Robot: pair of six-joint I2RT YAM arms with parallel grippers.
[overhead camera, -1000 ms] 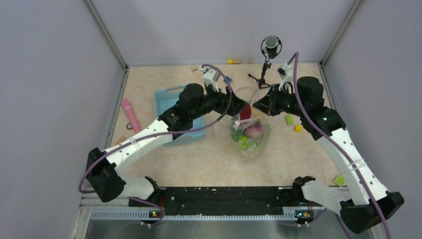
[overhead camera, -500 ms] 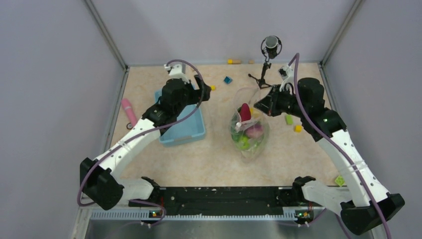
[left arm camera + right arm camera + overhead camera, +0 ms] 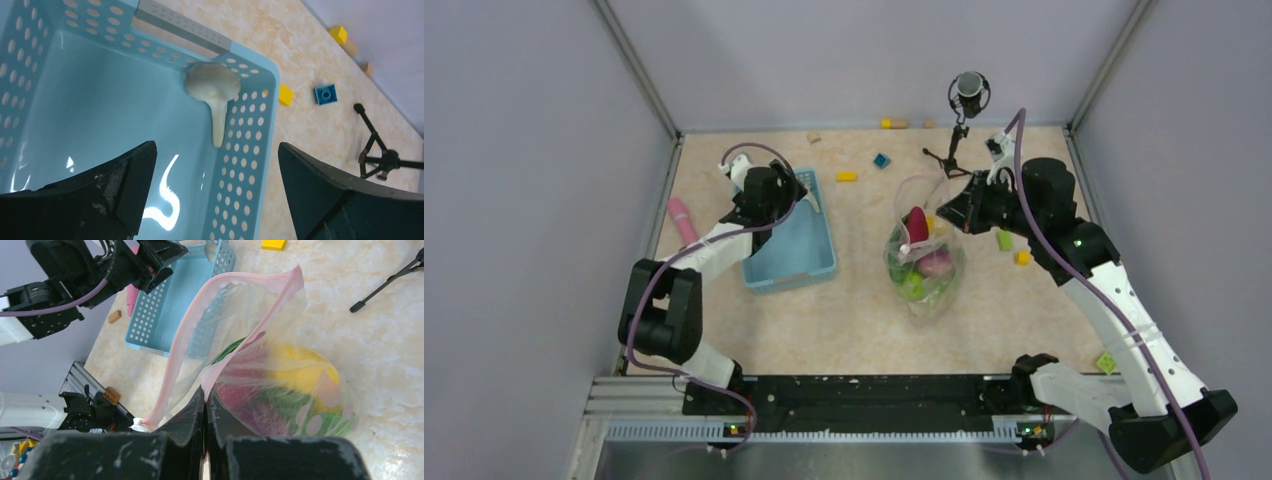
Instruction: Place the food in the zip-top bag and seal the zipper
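Zip-top bag (image 3: 924, 250) mouth gapes; your right end effector (image 3: 206, 397) pinches its zipper (image 3: 250, 277), left end effector (image 3: 215, 150) spread over the basket (image 3: 250, 150) corner.

The top external camera sits high above and behind the arm bases, facing down and forward over the whole beige marbled tabletop (image 3: 854, 320). The left wrist camera hangs close over the light blue perforated plastic basket (image 3: 245, 150), looking down into it past the left gripper (image 3: 216, 150) towards the table's far side. The right wrist camera looks along the right gripper (image 3: 206, 400), very near the clear crinkly plastic bag (image 3: 260, 330), facing across to the left arm (image 3: 75, 270). All three views share the basket and the black tripod stand (image 3: 954, 140).
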